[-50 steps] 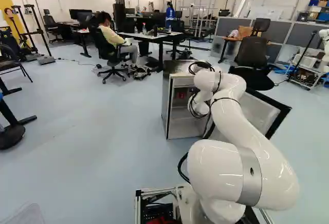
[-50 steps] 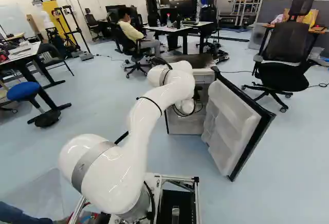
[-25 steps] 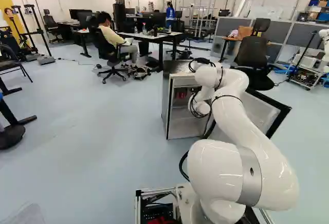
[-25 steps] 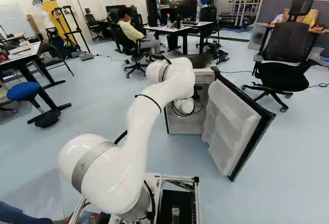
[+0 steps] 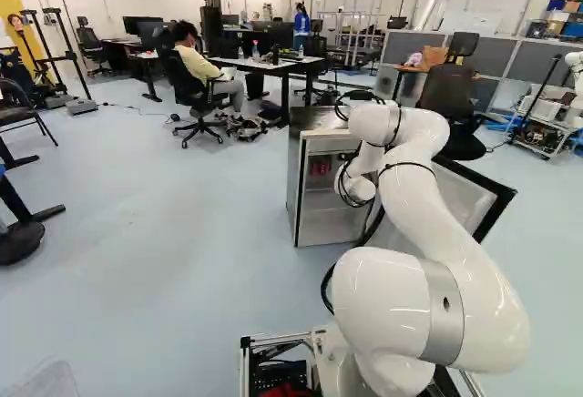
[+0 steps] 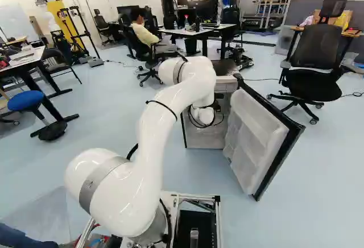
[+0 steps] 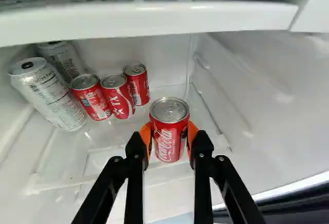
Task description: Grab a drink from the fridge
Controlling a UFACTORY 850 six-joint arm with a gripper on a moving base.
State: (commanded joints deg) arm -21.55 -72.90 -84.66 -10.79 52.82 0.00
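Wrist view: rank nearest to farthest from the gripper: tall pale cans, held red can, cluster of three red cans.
1. Held red can: between the orange pads.
2. Cluster of three red cans: ahead, beside the pale ones.
3. Tall pale cans: beyond the cluster.

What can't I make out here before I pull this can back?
Underside of the held can: faces away in the wrist view; contact below unclear.
Lower part of the rear silver can: behind the front silver can, wrist view.
All the cans: hidden in the right base view by the arm.
Door's outside: faces away, right base view.
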